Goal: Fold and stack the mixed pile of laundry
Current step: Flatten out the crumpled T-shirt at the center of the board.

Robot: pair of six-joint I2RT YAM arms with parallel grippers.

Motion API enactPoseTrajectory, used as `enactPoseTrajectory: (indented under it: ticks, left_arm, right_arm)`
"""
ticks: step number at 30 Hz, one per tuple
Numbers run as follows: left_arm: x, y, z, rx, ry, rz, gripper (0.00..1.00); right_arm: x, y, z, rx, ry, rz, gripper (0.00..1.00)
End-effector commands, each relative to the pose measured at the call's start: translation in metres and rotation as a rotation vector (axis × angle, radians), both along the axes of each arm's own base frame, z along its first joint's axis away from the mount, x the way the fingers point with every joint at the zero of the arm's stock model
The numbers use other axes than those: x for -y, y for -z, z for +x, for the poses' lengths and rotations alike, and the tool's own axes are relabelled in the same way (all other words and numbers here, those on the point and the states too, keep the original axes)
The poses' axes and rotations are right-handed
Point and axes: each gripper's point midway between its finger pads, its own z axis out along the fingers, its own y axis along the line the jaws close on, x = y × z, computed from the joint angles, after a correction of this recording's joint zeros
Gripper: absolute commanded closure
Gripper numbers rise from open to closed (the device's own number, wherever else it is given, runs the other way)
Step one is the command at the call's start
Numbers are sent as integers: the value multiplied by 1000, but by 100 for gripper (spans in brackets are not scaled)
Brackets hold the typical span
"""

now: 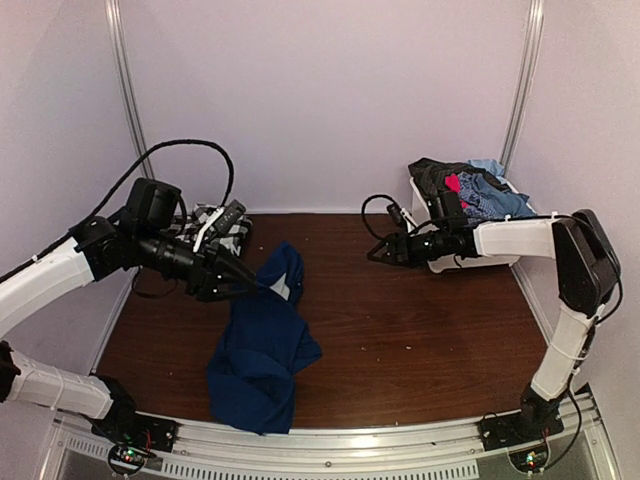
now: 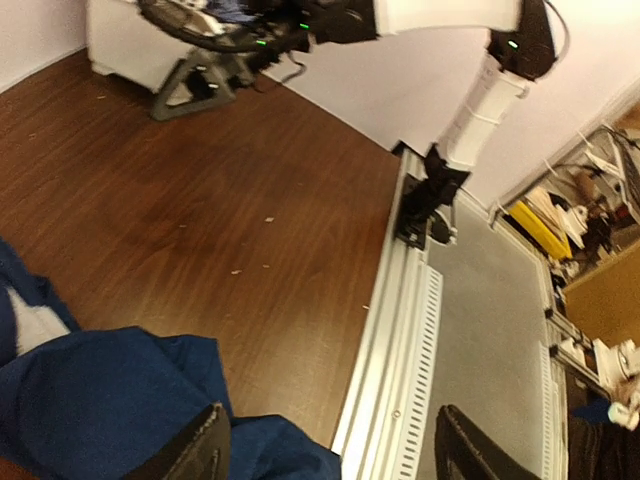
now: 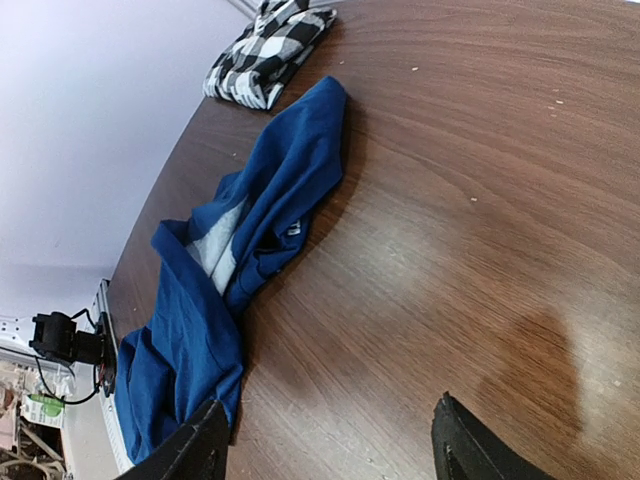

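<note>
Top external view: the navy blue garment (image 1: 262,345) lies crumpled and unfolded mid-table, its upper end just beside the left gripper (image 1: 248,276). The left wrist view shows those jaws spread with nothing pinched — cloth lies below them. The right gripper (image 1: 378,252) hovers spread and empty beside the white bin (image 1: 480,263), which holds the unsorted laundry (image 1: 470,185). The folded checked shirt (image 1: 218,230) sits back-left — probably the start of the stack.

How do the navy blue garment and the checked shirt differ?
The long navy blue garment lies unfolded and rumpled mid-table; the black-and-white checked shirt is a compact folded bundle at the far left. The garment is plain, the shirt patterned. Both rest on the brown wooden table.
</note>
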Motion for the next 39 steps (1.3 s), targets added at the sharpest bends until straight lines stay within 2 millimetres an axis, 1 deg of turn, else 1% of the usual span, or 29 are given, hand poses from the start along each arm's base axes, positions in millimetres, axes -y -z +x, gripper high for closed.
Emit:
enactPoseTrajectory:
  ticks: [1, 2, 3, 5, 7, 10, 13, 15, 16, 17, 18, 21, 22, 24, 25, 27, 28, 29, 30, 31, 32, 34, 35, 37, 39]
  left_arm:
    - [-44, 4, 94, 25, -476, 18, 28]
    - [-63, 21, 116, -55, -586, 34, 31]
    - [-80, 40, 132, -135, -666, 30, 36]
    - [-104, 72, 153, -245, -783, 20, 40]
    - [-113, 95, 165, -267, -837, 77, 39]
    - [-123, 126, 181, -320, -909, 135, 35]
    - [-130, 140, 189, -355, -944, 118, 33]
    - [-132, 146, 194, -362, -952, 132, 30]
    - [-132, 149, 197, -362, -952, 142, 29]
    - [-134, 151, 200, -364, -964, 160, 28]
    - [-137, 155, 202, -366, -977, 178, 27]
    - [-145, 166, 211, -372, -1025, 225, 24]
    - [-145, 170, 213, -382, -1027, 230, 24]
    - [-145, 180, 218, -402, -1028, 243, 25]
    - [-145, 187, 222, -409, -1027, 255, 25]
    - [-143, 195, 230, -419, -1028, 263, 27]
    - [-141, 196, 236, -413, -1023, 259, 28]
    - [-140, 201, 239, -419, -1020, 267, 30]
    - [-138, 201, 246, -403, -1013, 270, 31]
    - [-136, 202, 250, -390, -1005, 285, 33]
    - [-134, 207, 254, -375, -999, 314, 33]
    - [-129, 213, 260, -338, -979, 384, 34]
    - [-127, 218, 262, -322, -973, 427, 34]
    - [-121, 228, 264, -284, -957, 518, 34]
    - [-115, 239, 267, -248, -948, 617, 34]
  right_arm:
    - [-47, -4, -5, 29, -102, 3, 30]
    - [-57, -2, -2, 31, -109, -2, 30]
    - [-68, -1, 0, 34, -122, -2, 30]
    - [-92, -1, 7, 39, -143, 3, 30]
    - [-120, 3, 10, 33, -179, 7, 30]
    - [-165, 6, 6, 29, -251, -4, 30]
    - [-203, 15, -5, 36, -327, -28, 29]
    - [-220, 24, -13, 30, -378, -47, 27]
    - [-227, 27, -18, 26, -404, -49, 26]
    - [-234, 27, -22, 29, -426, -46, 26]
    - [-240, 31, -30, 27, -455, -50, 25]
    - [-249, 42, -49, 22, -513, -66, 25]
    - [-251, 45, -53, 21, -523, -76, 26]
    - [-253, 54, -60, 15, -534, -99, 33]
    - [-253, 57, -62, 14, -538, -109, 41]
    - [-252, 60, -65, 19, -533, -140, 68]
    - [-249, 59, -65, 21, -524, -161, 80]
    - [-243, 55, -66, 25, -522, -177, 89]
    - [-237, 50, -69, 33, -511, -194, 96]
    - [-228, 42, -72, 45, -494, -204, 100]
    - [-218, 29, -73, 68, -474, -201, 100]
    - [-192, 14, -77, 79, -422, -191, 100]
    - [-178, 11, -77, 74, -396, -185, 100]
    - [-148, 12, -74, 45, -347, -188, 100]
    - [-126, 24, -76, 10, -323, -212, 100]
